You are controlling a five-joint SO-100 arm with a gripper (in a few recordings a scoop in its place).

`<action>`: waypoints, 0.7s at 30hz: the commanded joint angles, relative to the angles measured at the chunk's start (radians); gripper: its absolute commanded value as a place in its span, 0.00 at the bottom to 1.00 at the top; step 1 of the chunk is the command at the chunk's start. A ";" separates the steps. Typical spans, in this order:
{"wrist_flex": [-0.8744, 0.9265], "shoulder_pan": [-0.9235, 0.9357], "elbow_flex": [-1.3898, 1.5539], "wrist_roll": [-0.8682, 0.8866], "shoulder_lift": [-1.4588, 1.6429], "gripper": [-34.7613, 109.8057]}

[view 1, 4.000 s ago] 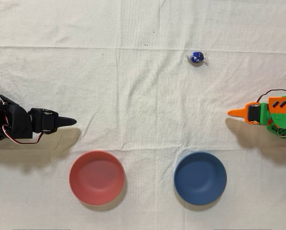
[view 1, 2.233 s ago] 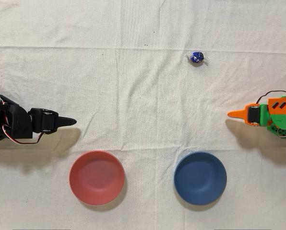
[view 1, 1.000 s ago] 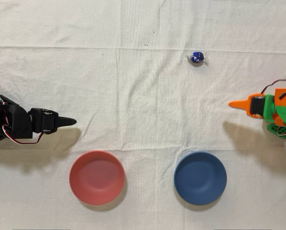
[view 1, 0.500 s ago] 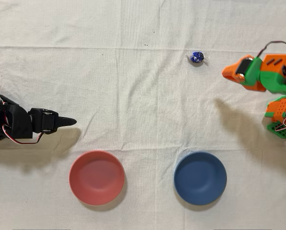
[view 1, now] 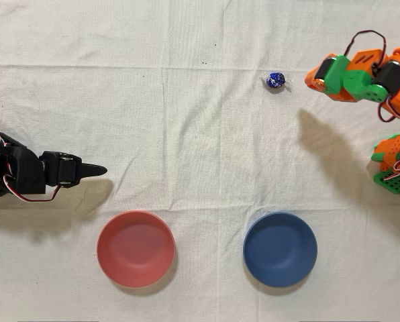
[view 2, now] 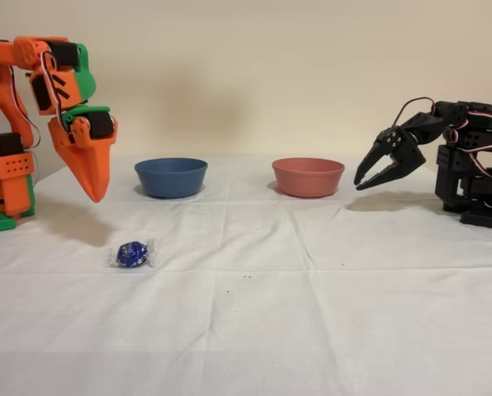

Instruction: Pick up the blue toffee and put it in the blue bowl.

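The blue toffee (view 1: 276, 81) (view 2: 132, 253) lies on the white cloth, a small shiny dark-blue ball with clear twisted ends. My orange gripper (view 1: 311, 74) (view 2: 94, 195) hangs in the air just right of it in the overhead view, raised above the cloth and pointing down, its fingers shut with nothing between them. In the fixed view its tip is up and to the left of the sweet. The blue bowl (view 1: 280, 249) (view 2: 171, 176) sits near the cloth's lower edge in the overhead view, with nothing in it.
A pink-red bowl (view 1: 135, 248) (view 2: 308, 176) stands beside the blue one. The idle black arm (view 1: 32, 173) (view 2: 444, 161) rests at the overhead left. My orange base (view 1: 393, 164) sits at the right edge.
My orange arm lifted from its rest pose and swung up the overhead picture toward the toffee, its tip now close beside it. Toffee and bowls have not moved.
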 commanded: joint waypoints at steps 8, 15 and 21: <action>-0.028 0.058 -0.195 0.061 -0.152 0.24; -0.051 0.075 -0.192 0.118 -0.207 0.27; -0.051 0.071 -0.167 0.135 -0.215 0.41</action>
